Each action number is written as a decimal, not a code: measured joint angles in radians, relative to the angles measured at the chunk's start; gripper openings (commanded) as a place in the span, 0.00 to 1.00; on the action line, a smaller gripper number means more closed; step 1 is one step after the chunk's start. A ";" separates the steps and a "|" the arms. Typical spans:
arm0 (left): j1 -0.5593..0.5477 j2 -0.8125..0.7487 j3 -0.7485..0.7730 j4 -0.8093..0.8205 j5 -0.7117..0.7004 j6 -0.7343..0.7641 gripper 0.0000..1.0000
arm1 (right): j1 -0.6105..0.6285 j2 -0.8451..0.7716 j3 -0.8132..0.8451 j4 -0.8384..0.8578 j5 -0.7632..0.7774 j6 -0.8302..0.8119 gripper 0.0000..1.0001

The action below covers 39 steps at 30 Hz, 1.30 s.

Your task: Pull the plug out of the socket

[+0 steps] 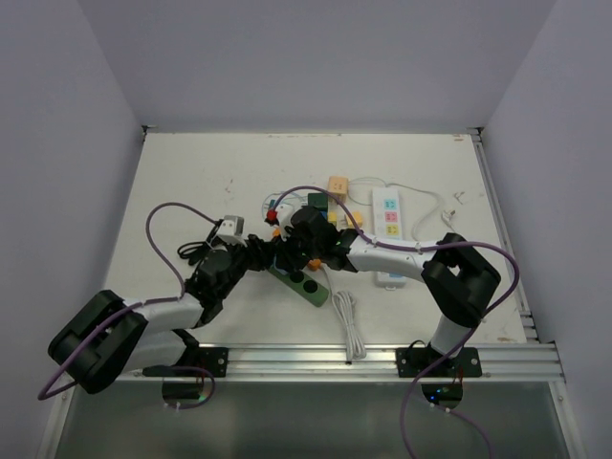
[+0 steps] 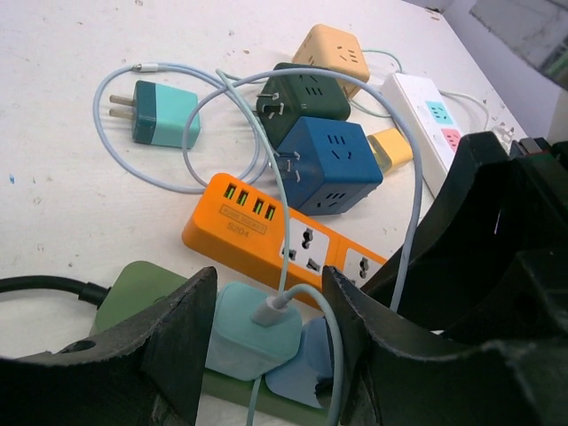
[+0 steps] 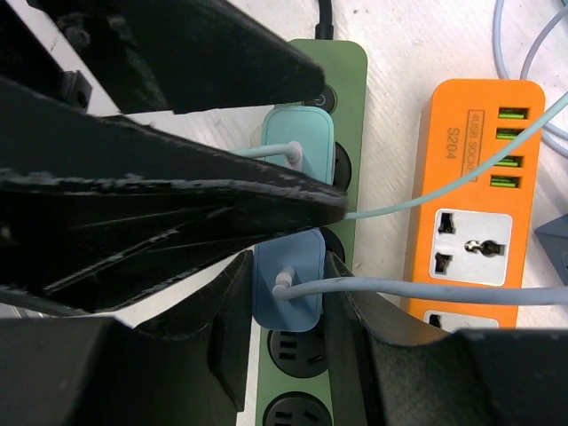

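right gripper [image 3: 288, 321] jaws pinch the blue plug [image 3: 288, 271]; left gripper [image 2: 269, 312] jaws spread either side of the teal plug [image 2: 253, 342]. both sit seated in the green strip [image 3: 344, 98], pull not yet done.

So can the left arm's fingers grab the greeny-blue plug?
Probably yes: the left fingers stand on either side of the teal plug, with nothing between. The blue plug, held by the right fingers, sits very close beside it, though.
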 measured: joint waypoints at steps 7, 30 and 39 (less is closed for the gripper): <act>0.000 0.111 0.018 0.056 -0.005 0.008 0.50 | 0.000 -0.002 -0.003 0.004 -0.006 -0.001 0.00; -0.002 0.219 -0.064 0.322 -0.059 -0.056 0.26 | -0.047 -0.011 -0.021 0.035 -0.100 0.016 0.00; -0.008 0.251 -0.082 0.360 -0.069 -0.065 0.23 | 0.124 -0.004 0.032 -0.066 0.242 -0.114 0.00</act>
